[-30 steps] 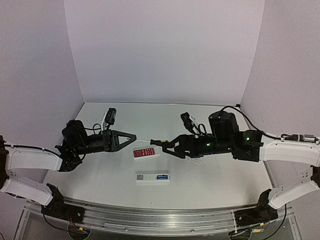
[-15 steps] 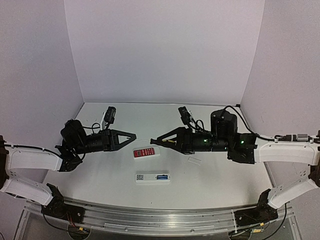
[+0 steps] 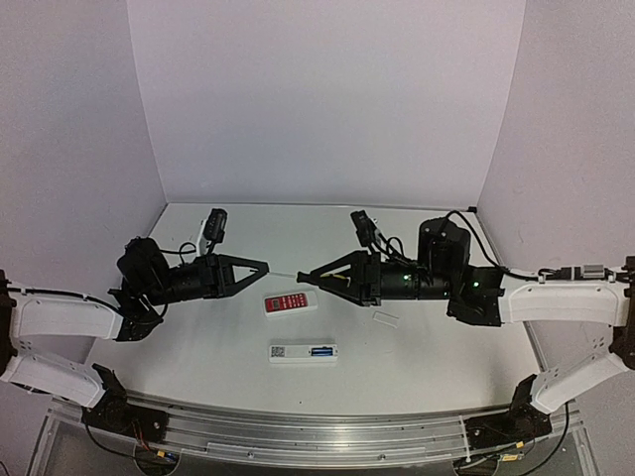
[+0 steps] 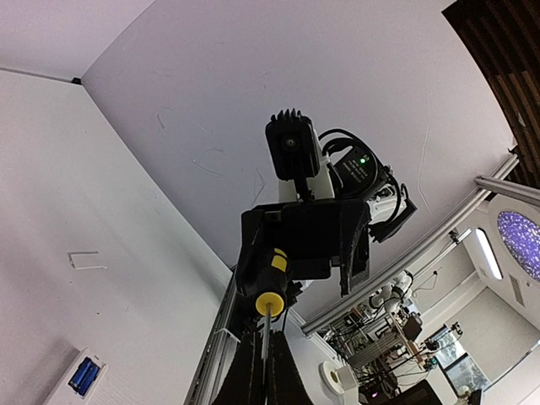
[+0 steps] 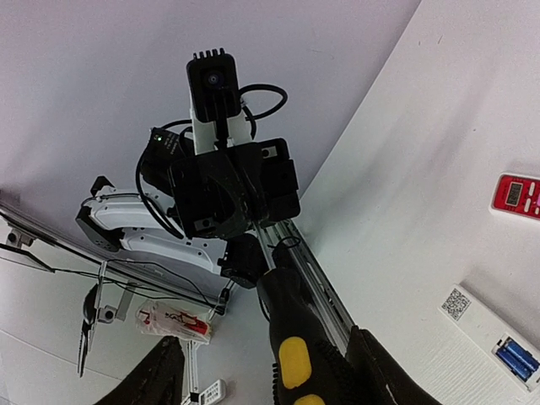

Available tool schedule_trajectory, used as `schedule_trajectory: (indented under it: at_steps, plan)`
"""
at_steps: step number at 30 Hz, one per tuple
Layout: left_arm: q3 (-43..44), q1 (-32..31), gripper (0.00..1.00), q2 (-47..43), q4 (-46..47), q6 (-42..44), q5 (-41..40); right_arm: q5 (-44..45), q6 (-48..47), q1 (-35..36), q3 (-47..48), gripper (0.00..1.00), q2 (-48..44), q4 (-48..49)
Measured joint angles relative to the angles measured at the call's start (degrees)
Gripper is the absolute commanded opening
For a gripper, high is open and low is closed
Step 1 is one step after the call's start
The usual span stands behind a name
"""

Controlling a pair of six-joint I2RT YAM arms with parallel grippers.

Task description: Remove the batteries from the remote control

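The white remote control [image 3: 298, 352] lies back up on the table, QR sticker at its left, compartment open with the two blue batteries [image 3: 321, 351] inside. It also shows in the left wrist view [image 4: 61, 390] with its batteries [image 4: 83, 375], and in the right wrist view [image 5: 481, 333] with its batteries [image 5: 516, 359]. My left gripper [image 3: 266, 269] [image 4: 267, 375] is shut on the shaft of the black-and-yellow screwdriver [image 3: 285, 278], held in the air. My right gripper [image 3: 304, 278] [image 5: 270, 380] is open, its fingers spread around the screwdriver handle [image 5: 291, 337].
A red-faced remote [image 3: 290, 302] lies just below the two grippers, also seen in the right wrist view [image 5: 519, 196]. A small white battery cover [image 3: 386, 318] lies on the table under the right arm. White walls close the back and both sides.
My right gripper has lifted, shifted a little left, and its jaws have narrowed around the screwdriver handle. The battery cover now shows beneath it. The left gripper has barely moved.
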Motion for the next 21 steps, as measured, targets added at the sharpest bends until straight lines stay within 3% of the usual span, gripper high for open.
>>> schedule_trajectory:
  at_steps: [8,15,17,18,19,20,21]
  plan:
    - [-0.3,0.0,0.0,-0.6,-0.1,-0.4,0.1,-2.1,1.6,0.0,0.0,0.45,2.6,3.7]
    - [-0.3,0.0,0.0,-1.9,-0.5,-0.4,0.3,-2.4,3.2,0.0,0.0,0.06,3.9,6.4]
    - [-0.3,0.0,0.0,-2.3,-1.4,-0.3,0.3,-2.6,3.1,0.0,0.0,0.0,3.9,7.5]
    - [-0.3,0.0,0.06,-2.5,-1.7,-0.2,0.4,-2.6,3.2,0.1,0.0,0.0,3.9,8.1]
    - [-0.3,0.0,0.2,-2.9,-2.1,0.0,0.5,-2.6,3.2,0.1,0.0,0.0,3.9,8.4]
    - [-0.2,0.0,0.39,-3.3,-3.1,0.3,0.2,-2.5,3.1,0.1,-0.1,0.0,3.9,8.4]
    - [-0.2,0.0,0.65,-3.8,-4.4,0.8,-0.1,-2.2,2.9,0.2,-0.2,0.0,3.9,8.5]
